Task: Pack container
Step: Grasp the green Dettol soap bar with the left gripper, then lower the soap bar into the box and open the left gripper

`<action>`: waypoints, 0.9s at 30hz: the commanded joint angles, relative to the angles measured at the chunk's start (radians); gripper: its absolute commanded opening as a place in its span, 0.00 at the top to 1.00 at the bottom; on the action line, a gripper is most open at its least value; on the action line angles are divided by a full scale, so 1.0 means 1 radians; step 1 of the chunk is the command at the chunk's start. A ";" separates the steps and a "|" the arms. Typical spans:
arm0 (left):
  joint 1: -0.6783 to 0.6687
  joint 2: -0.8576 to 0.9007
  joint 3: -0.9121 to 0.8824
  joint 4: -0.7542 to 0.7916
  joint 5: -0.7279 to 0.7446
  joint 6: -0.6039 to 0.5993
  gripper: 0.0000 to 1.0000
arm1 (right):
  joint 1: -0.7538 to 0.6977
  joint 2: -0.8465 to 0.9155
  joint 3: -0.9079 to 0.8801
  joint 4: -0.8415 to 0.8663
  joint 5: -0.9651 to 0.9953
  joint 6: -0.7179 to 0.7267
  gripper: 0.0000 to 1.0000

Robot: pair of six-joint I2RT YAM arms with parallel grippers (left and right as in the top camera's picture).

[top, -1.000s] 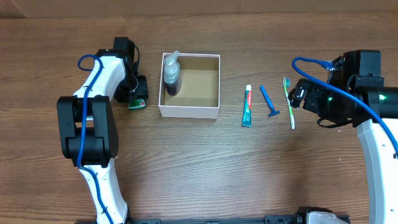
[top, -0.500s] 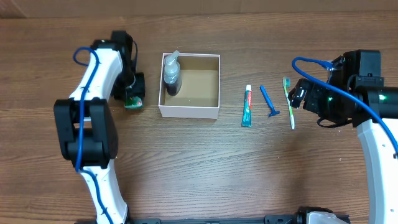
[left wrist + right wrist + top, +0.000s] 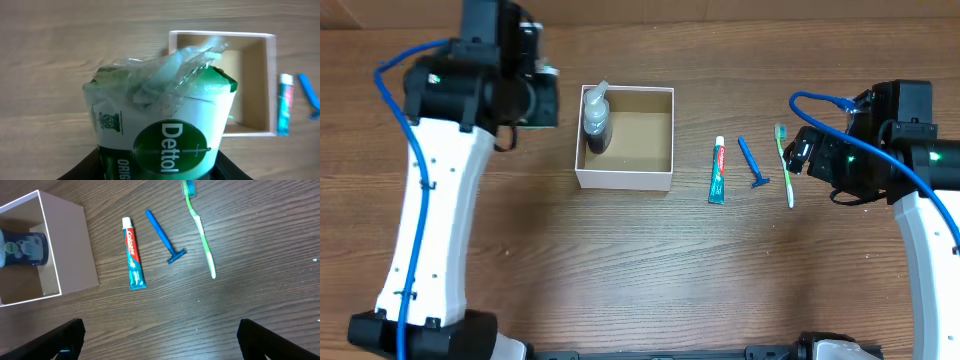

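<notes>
The container (image 3: 625,181), a white-walled box with a brown cardboard inside, stands at the table's middle and holds a dark bottle (image 3: 596,122) in its left side. My left gripper (image 3: 536,98) hangs raised just left of the box. In the left wrist view it (image 3: 157,169) is shut on a green and white Dettol soap pack (image 3: 165,120), with the container (image 3: 220,34) beyond it. My right gripper (image 3: 800,156) is open and empty above the table right of the toiletries; its wrist view shows the fingers wide apart (image 3: 160,336).
Right of the container lie a toothpaste tube (image 3: 718,172), a blue razor (image 3: 752,163) and a green toothbrush (image 3: 785,165). The right wrist view also shows them (image 3: 133,255) (image 3: 162,234) (image 3: 202,235), next to the box wall (image 3: 75,245).
My left arm has lifted the soap pack off the table beside the container and risen toward the camera. The right arm has not moved.
</notes>
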 commanded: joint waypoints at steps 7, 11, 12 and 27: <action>-0.188 0.141 -0.163 0.175 0.011 -0.075 0.75 | -0.001 -0.003 0.022 0.005 0.006 -0.003 0.00; -0.250 0.197 -0.163 0.229 0.010 -0.084 0.75 | -0.001 -0.003 0.022 0.005 0.006 -0.003 0.00; -0.266 0.206 -0.163 0.249 0.003 -0.084 0.75 | -0.001 -0.003 0.022 0.005 0.006 -0.003 0.00; -0.313 0.454 -0.163 0.452 -0.019 -0.292 0.58 | -0.001 -0.003 0.022 0.005 0.006 -0.003 0.00</action>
